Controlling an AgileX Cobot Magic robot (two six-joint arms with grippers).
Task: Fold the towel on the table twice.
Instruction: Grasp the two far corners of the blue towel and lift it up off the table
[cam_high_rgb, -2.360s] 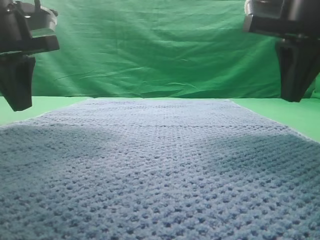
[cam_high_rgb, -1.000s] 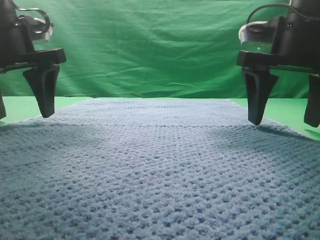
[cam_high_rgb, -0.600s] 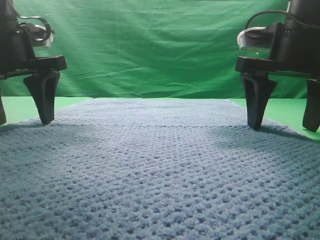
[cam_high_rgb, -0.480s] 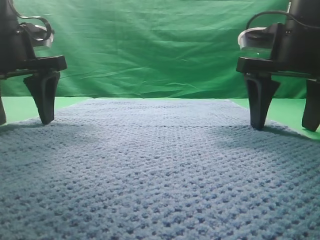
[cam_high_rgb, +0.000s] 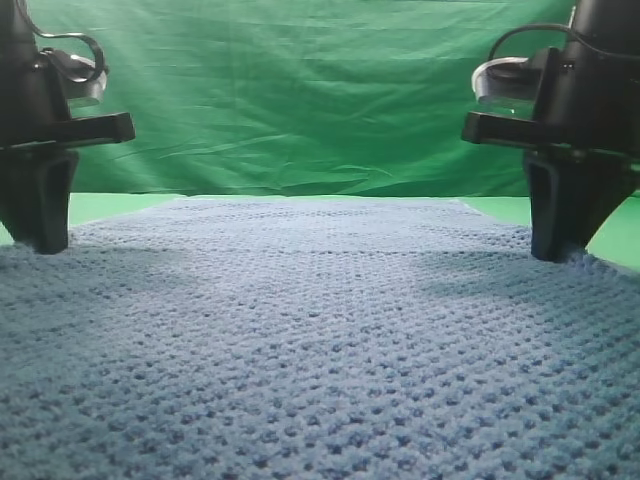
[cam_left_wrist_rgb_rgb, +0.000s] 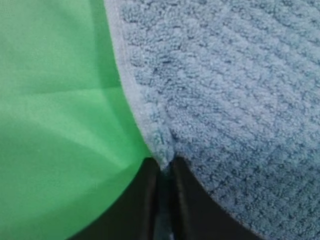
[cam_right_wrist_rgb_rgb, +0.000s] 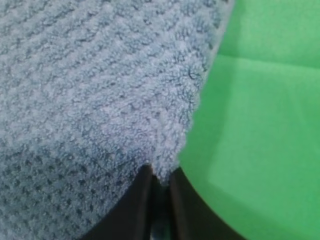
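Note:
The blue-grey waffle-knit towel (cam_high_rgb: 320, 330) lies spread flat over the green table (cam_high_rgb: 110, 205), filling most of the exterior view. My left gripper (cam_high_rgb: 38, 245) stands at the towel's left edge, its black fingers (cam_left_wrist_rgb_rgb: 142, 200) pinched together on the pale hem of the towel (cam_left_wrist_rgb_rgb: 215, 90). My right gripper (cam_high_rgb: 557, 255) stands at the right edge. In the right wrist view the towel (cam_right_wrist_rgb_rgb: 90, 85) bunches slightly where its edge is caught between that gripper's fingers (cam_right_wrist_rgb_rgb: 137, 205). Both grippers are shut on the towel.
A wrinkled green cloth backdrop (cam_high_rgb: 300, 95) hangs behind the table. Bare green table shows left of the towel (cam_left_wrist_rgb_rgb: 55, 110) and right of it (cam_right_wrist_rgb_rgb: 260, 125).
Both grippers came down from above onto the towel's side edges. Their fingers, spread apart half a second ago, have shut on the towel's edges.

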